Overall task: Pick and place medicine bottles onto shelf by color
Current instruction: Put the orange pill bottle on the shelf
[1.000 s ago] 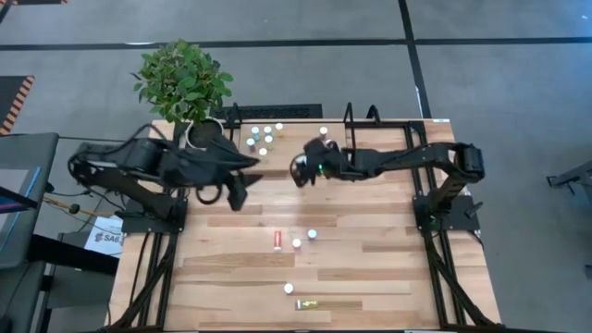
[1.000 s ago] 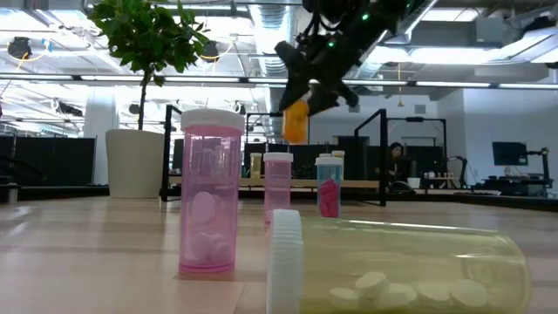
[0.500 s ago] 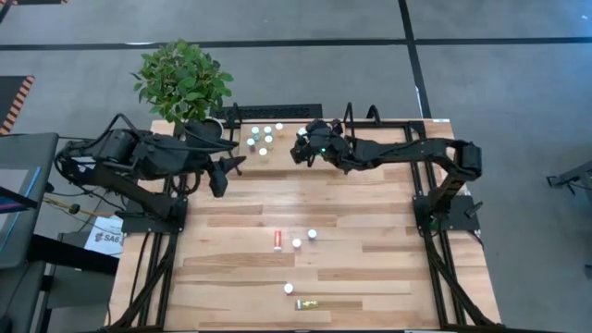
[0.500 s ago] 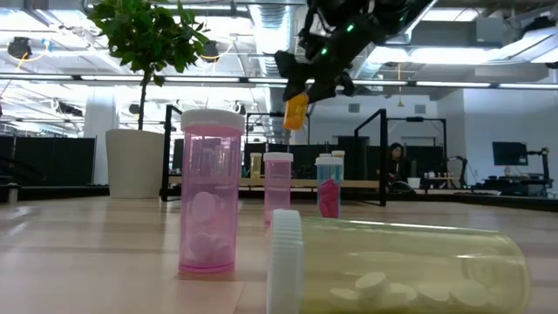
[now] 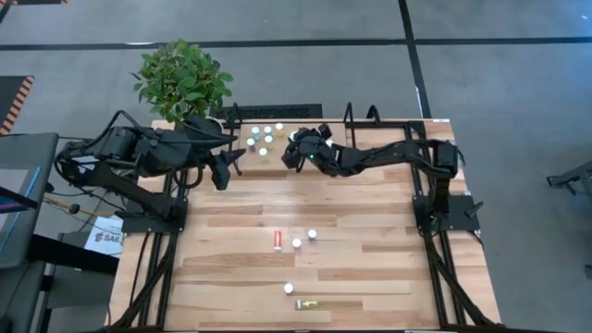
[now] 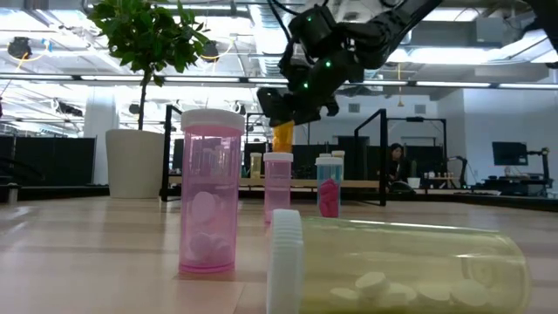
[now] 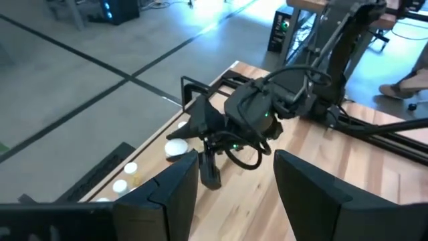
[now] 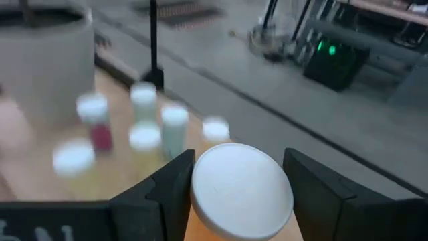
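Carrying an orange bottle toward the shelf

The right gripper (image 5: 298,152) pinched an upright orange bottle (image 6: 283,137), white cap toward its wrist, just beside the bottles (image 5: 262,139) grouped on the shelf (image 5: 294,125); the left gripper (image 5: 225,172) hung spread and empty over the counter (image 5: 370,250).

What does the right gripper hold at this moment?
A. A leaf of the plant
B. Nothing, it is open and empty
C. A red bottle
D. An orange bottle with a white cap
D: the right wrist view shows the right gripper closed on an orange bottle with a white cap.
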Controlling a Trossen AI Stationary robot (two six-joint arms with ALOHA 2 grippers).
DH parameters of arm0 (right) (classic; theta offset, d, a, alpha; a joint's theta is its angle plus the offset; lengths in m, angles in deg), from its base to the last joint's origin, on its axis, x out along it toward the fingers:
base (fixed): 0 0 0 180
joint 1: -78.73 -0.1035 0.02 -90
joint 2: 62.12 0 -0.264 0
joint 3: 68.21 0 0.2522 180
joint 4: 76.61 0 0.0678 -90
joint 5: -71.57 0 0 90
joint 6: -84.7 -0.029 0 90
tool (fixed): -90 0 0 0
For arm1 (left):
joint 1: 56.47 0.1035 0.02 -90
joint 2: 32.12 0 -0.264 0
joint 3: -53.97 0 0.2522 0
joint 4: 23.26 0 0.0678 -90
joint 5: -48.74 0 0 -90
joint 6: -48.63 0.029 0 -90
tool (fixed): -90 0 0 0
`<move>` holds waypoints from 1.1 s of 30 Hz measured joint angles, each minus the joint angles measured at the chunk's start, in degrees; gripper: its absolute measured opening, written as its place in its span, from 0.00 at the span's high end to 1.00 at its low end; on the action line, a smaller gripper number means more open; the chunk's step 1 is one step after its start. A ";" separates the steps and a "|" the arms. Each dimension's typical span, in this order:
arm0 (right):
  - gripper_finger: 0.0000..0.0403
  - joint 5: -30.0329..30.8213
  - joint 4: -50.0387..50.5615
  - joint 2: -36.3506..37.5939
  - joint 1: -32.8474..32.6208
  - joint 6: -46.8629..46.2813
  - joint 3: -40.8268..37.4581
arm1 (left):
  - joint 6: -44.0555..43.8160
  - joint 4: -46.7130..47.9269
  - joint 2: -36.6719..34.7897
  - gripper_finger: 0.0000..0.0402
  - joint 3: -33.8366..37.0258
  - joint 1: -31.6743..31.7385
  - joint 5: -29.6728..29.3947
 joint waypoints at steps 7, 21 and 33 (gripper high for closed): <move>0.44 -0.27 -3.74 -3.89 0.97 -0.43 0.28 | -1.58 -0.02 0.00 0.55 0.00 1.03 -0.19; 0.44 -0.97 -8.05 -7.38 2.17 4.49 0.36 | -1.81 0.00 0.00 0.55 0.00 3.72 0.68; 0.44 -4.61 -8.74 -8.05 5.77 2.62 0.34 | -1.81 -0.03 0.00 0.55 0.00 7.05 1.27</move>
